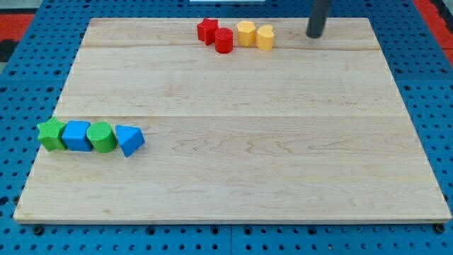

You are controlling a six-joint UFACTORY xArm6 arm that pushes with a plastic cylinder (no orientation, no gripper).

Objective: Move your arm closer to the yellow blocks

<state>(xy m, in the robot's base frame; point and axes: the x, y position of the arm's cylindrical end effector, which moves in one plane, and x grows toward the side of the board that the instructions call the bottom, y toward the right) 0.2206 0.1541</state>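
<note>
Clawless, my tip [314, 35] (holding nothing) sits near the view's top, right of the two yellow blocks [255, 35]; it should slide gently left and stop short of nudging them.

my tip [314, 35] | right of yellow blocks [255, 35] | apparently apart

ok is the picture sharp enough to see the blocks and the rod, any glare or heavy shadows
Camera view: even, soft light, no glare on the wooden board; my tip is slightly blurred and casts almost no shadow; the yellow blocks and red blocks at the view's top are small but distinct; the green and blue row at the view's left is sharp.
</note>
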